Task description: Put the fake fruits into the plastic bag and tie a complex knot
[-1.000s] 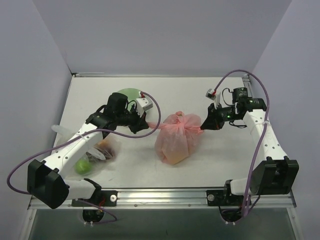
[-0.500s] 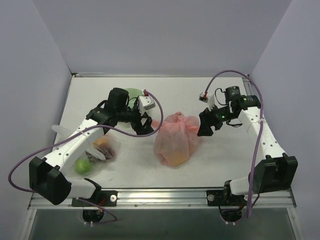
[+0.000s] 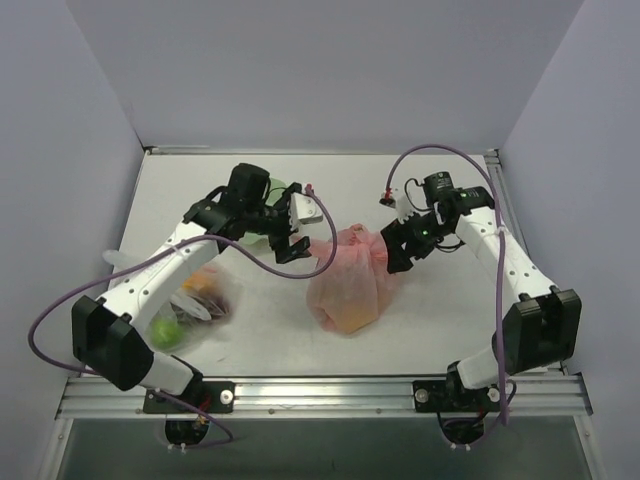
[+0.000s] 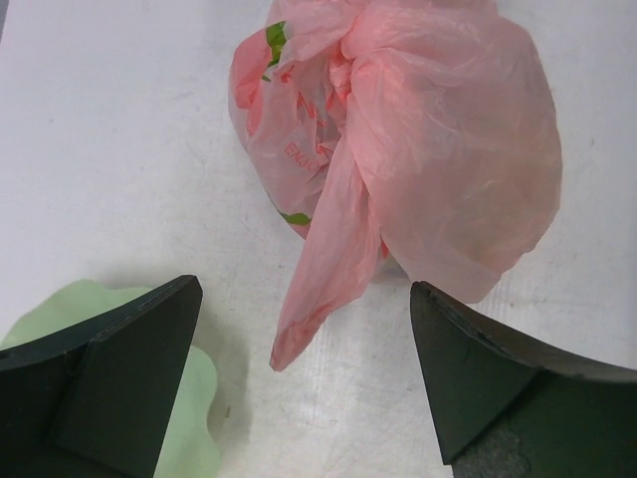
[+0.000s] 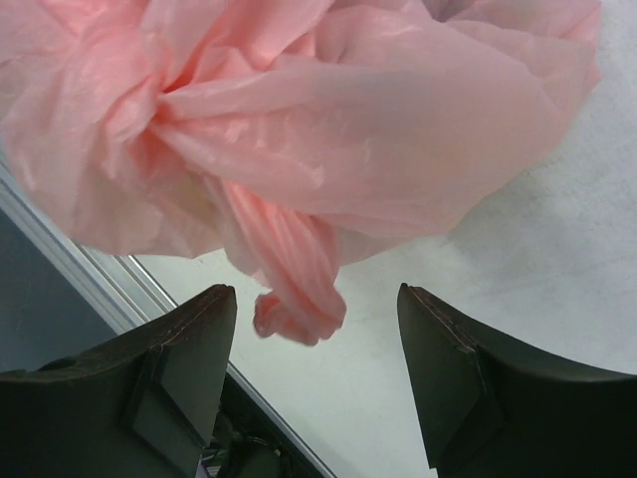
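Note:
The pink plastic bag point(image 3: 348, 282) sits bulging in the middle of the table, its top bunched into a knot point(image 3: 372, 245). An orange fake fruit point(image 3: 350, 318) shows dimly through its lower wall, and green patches point(image 4: 296, 217) show through in the left wrist view. My left gripper point(image 3: 295, 250) is open just left of the bag. A slack pink tail point(image 4: 328, 269) droops toward the gap between its fingers point(image 4: 304, 329) without touching them. My right gripper point(image 3: 392, 252) is open at the bag's right. A twisted tail point(image 5: 299, 289) hangs free between its fingers.
A clear bag point(image 3: 195, 300) with a green fruit point(image 3: 165, 330) and other fruits lies under the left arm. A pale green flat thing point(image 4: 189, 408) sits beside the left finger. A metal rail point(image 3: 320, 385) runs along the near table edge. Walls close in on both sides.
Both grippers have opened and let go of the pink tails they were pulling. The tails went slack. Both arms shifted closer to the bag.

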